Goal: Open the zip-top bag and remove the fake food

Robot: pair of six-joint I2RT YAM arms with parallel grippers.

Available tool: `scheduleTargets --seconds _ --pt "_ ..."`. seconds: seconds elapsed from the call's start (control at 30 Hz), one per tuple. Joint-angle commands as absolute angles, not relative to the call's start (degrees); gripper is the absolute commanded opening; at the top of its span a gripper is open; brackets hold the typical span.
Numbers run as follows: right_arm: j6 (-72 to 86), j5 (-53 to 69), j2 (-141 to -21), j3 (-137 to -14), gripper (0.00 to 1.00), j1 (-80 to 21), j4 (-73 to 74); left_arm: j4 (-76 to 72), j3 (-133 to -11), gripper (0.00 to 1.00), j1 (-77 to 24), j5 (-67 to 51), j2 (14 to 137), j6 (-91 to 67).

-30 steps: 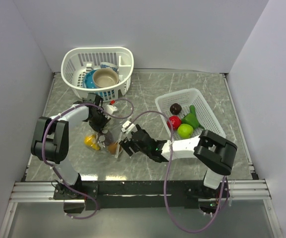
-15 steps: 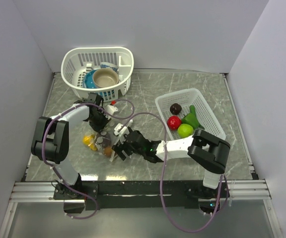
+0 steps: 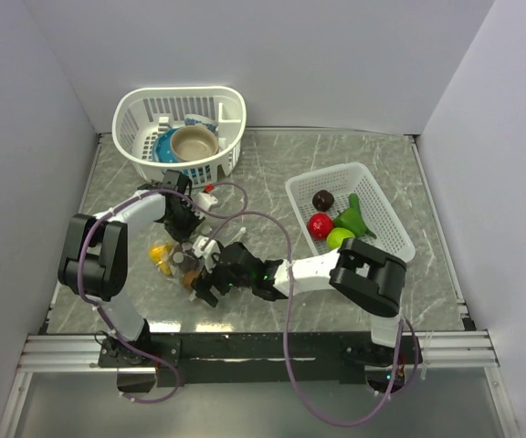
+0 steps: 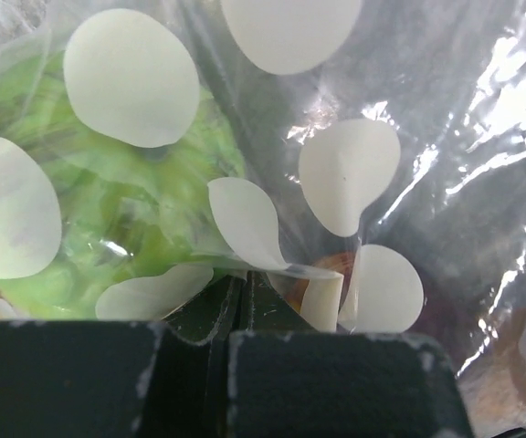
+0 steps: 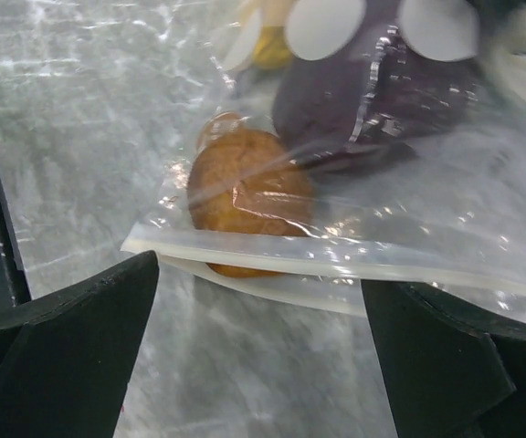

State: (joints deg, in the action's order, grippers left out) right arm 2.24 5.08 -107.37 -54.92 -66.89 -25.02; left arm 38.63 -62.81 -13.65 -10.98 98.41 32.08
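Obscuring zip-top bag (image 5: 446, 242) over fake food (image 5: 245, 193)

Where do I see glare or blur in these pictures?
Left wrist: white glare streaks on the zip-top bag at right, green piece blurred behind it. Right wrist: glare on the table, near fingers out of focus. Top external: glare on the table's front edge, sharp.

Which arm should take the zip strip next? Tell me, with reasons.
Right. The right gripper is open and faces the zip strip of the bag, edge-on between its fingers. The left gripper is shut on the bag, anchoring it.
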Motion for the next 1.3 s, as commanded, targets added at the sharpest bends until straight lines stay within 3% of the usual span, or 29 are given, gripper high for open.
scheduleTargets --seconds 0.0,0.43,0.53,0.63,0.77,0.97,1.2,1.27 --pt "1.85 4.67 -109.95 -58.44 1.00 -68.11 -27.68 39.20 -64.16 0.01 -14.24 -10.99 97.91 31.38" --pt "3.43 -7.47 -115.13 -59.85 1.00 -68.47 -39.46 41.04 -63.11 0.01 -15.12 -12.13 97.03 30.67" --pt "3.87 -8.52 -114.53 -59.15 0.95 -68.47 -41.04 40.69 -61.53 0.01 -15.38 -12.39 96.51 30.85" --pt "4.22 -8.53 -112.51 -56.70 0.86 -68.47 -41.84 40.08 -60.12 0.01 -15.29 -12.13 96.85 30.94" --pt "5.18 -8.79 -109.87 -54.94 0.60 -68.47 -38.86 37.80 -58.45 0.01 -15.29 -10.99 97.73 30.32" --pt "6.41 -10.72 -107.49 -50.89 0.43 -68.55 -33.85 37.00 -59.06 0.01 -15.21 -9.41 97.74 30.15" --pt "6.94 -19.15 -91.01 -45.18 0.26 -68.20 -24.62 36.21 -61.34 0.01 -13.19 -6.24 98.70 29.88" --pt "8.69 -23.26 -86.94 -43.60 0.08 -66.20 -21.81 37.08 -62.40 0.01 -12.57 -6.50 99.05 29.10"
